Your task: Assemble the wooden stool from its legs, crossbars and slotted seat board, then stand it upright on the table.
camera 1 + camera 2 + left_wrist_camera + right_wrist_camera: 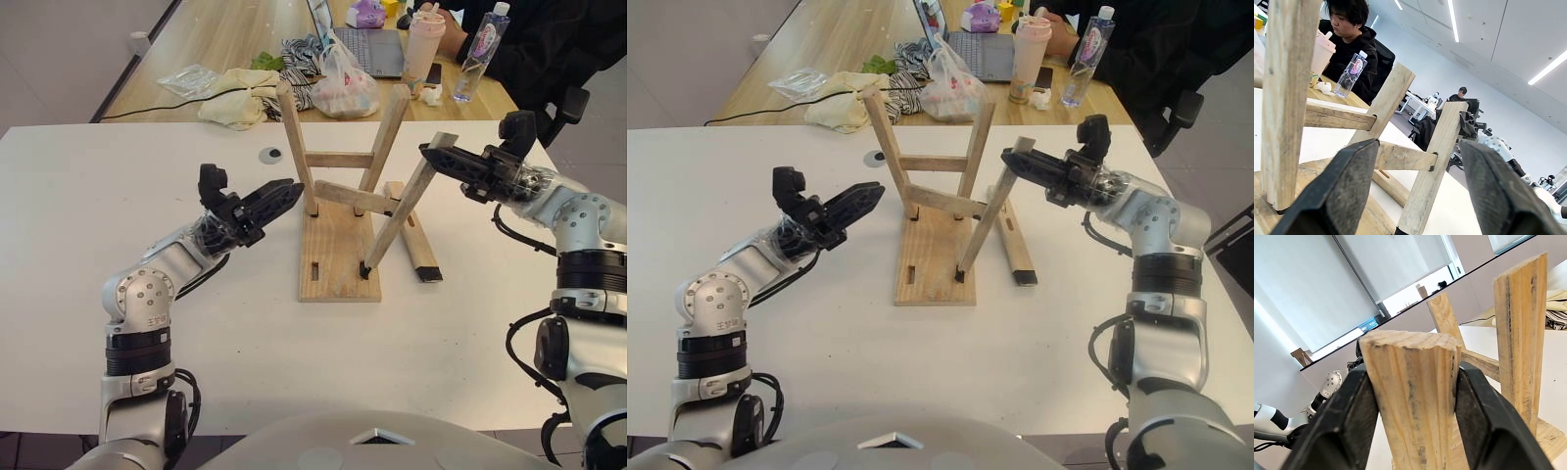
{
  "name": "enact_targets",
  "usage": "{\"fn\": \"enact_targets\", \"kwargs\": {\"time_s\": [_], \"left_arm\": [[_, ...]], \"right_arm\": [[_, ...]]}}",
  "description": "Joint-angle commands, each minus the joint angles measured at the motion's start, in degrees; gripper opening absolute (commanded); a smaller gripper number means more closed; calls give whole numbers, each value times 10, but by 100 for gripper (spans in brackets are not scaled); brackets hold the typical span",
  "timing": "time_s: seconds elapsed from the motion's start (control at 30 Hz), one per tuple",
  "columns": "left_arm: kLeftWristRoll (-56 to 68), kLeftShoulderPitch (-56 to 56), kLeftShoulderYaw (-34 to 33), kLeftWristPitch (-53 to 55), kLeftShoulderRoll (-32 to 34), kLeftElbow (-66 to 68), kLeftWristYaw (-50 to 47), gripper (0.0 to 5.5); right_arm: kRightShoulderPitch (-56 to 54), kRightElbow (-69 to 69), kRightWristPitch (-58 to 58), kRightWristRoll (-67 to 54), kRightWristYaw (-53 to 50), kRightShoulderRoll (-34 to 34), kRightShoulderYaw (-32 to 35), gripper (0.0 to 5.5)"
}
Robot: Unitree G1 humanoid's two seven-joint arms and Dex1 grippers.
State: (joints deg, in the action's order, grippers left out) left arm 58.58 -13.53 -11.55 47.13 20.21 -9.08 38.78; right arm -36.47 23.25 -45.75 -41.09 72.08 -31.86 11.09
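**Head camera, left eye.** The seat board [333, 262] lies flat on the white table [98, 196]. Two upright legs [296, 147] stand at its far end and spread apart toward their tops. One crossbar joins them; a lower, slanted one is attached to a third leg. This tilted leg [400, 220] has its foot at the board's near right slot and leans up to my right. The right gripper [436, 155] is clamped on that leg's top end. A loose wooden piece [419, 245] lies on the table just right of the board, behind the tilted leg. The left gripper [292, 191] hovers above the table on the left of the frame, with its jaws parted and nothing in them.

**Head camera, right eye.** I see the same layout. I can make out a narrow gap between the left gripper's tips and the nearer upright leg.

**Left wrist.** Both dark fingers [1337, 196] are spread wide. Between them I see the lower crossbar and the tilted leg, with the right gripper at that leg's top in the distance.

**Right wrist.** The two fingers [1342, 421] press on opposite faces of the tilted leg's end. The upright legs show beyond it.
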Motion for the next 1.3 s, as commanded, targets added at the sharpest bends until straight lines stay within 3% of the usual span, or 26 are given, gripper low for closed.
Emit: {"fn": "enact_targets", "kwargs": {"time_s": [0.03, 0.17, 0.37, 0.5, 0.77, 1.07, 1.3], "left_arm": [[-9, 5, 2, -3, 0, 4, -1, 297], [-5, 12, 6, 4, 0, -2, 3, 297], [-98, 61, 93, -10, 49, -30, 35, 297], [-10, 58, 7, -9, 43, -59, 47, 297], [-149, 82, 130, -38, 77, -38, 65, 297], [-321, 61, 267, -92, 49, 100, 53, 297], [-360, 74, 285, -120, 44, 155, 53, 297]], "right_arm": [[12, -11, 44, 35, 8, 1, -30, 206], [35, -47, 103, 77, 36, -14, -84, 205], [43, -81, 119, 84, 61, -45, -125, 205], [47, -85, 128, 91, 66, -59, -138, 205], [81, -120, 168, 106, 65, -79, -164, 205], [164, -223, 215, 125, 14, -92, -172, 205], [189, -236, 209, 123, 7, -109, -203, 205]]}}
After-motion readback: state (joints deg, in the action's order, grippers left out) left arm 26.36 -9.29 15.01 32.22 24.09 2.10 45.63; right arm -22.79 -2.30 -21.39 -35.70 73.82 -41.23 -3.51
